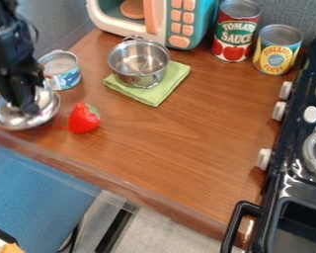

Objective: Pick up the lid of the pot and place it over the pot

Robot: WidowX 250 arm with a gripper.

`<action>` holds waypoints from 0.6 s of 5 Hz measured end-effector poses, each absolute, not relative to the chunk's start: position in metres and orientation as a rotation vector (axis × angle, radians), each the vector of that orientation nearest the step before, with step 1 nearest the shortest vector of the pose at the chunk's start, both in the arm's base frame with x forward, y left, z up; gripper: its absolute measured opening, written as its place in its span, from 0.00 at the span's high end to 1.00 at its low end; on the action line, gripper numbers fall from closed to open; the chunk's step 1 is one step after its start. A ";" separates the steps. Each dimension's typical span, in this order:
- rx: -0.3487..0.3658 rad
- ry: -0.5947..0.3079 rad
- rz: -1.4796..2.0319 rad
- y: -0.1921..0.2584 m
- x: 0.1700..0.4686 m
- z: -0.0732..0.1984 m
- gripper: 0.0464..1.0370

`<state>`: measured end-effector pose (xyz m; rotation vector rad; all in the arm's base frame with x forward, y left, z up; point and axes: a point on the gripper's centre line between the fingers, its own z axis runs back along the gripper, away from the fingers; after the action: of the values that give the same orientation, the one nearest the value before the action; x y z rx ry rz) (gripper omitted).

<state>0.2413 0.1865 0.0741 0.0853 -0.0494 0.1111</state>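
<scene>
- Your gripper [23, 107] hangs down at the left side of the counter [180, 143], right over the silver lid [30, 121].
- You cannot tell from here whether the jaws stand open or closed, or whether they have hold of the lid.
- The lid is near the counter's left end, to the left of the red strawberry [84, 120]; you cannot make out whether it rests on the wood.
- Your pot [139, 62] stands upright and uncovered on a folded green cloth [157, 90], well apart from the lid, toward the back.
- Between lid and pot, you have a short blue-labelled can [67, 76] just beyond the lid.
- Behind the pot sits the toy microwave [202, 20], its door on the left and its peach buttons on the right.
- To the right of the microwave, you see a red-labelled can [234, 32] and, near it, a yellow-and-blue can [277, 52], both upright.
- Along your right side of the view runs the black toy stove [284, 185], with pale knobs [279, 111] facing the counter and a black handle [235, 222] at its near end.
</scene>
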 end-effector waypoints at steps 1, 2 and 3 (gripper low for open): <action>0.072 -0.045 0.117 0.176 0.250 0.097 0.76; 0.074 -0.072 0.121 0.150 0.279 0.114 0.76; 0.059 -0.064 0.136 0.128 0.309 0.115 0.76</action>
<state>0.3093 0.1278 0.1146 0.0588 -0.0638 0.1363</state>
